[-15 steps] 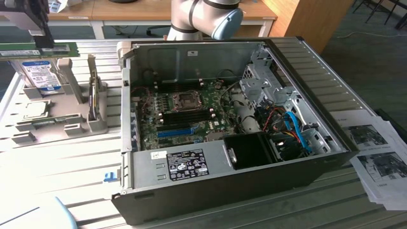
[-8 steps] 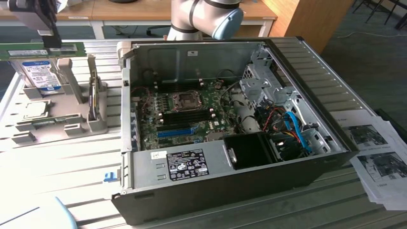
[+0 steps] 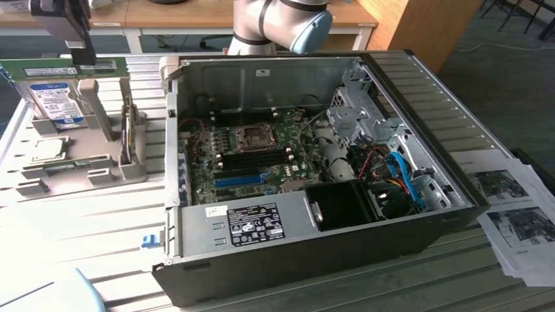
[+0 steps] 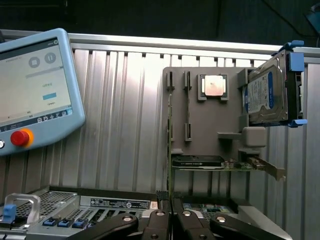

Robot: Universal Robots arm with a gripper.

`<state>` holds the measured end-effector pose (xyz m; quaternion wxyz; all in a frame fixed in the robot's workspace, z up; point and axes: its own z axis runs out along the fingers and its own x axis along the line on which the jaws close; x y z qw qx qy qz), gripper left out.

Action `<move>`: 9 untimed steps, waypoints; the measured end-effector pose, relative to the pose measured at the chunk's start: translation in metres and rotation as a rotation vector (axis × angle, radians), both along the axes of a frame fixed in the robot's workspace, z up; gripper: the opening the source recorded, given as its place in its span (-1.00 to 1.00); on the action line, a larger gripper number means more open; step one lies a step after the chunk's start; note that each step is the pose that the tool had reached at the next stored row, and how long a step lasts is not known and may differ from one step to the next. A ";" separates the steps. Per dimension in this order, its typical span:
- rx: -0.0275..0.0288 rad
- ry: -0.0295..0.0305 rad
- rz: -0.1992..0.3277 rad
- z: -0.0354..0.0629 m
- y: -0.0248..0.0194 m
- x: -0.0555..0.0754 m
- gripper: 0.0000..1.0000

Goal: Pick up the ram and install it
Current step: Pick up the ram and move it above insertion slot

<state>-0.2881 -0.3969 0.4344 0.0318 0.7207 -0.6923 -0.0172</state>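
the ram (image 3: 52, 68) is a long, narrow green board with a pale label and small dark chips on its face. it stands level on its long edge at the exterior view's far left, in front of the top of the hard drive (image 3: 56, 107). the gripper (image 3: 84, 60) pinches its upper edge. in the wrist view it shows edge-on as a thin strip between the closed fingers.
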 end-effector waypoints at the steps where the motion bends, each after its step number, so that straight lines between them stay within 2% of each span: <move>1: 0.0000 0.0000 0.000 0.0000 0.0000 0.002 -0.78; 9: 0.0000 0.0000 0.000 0.0000 0.0000 0.016 -0.78</move>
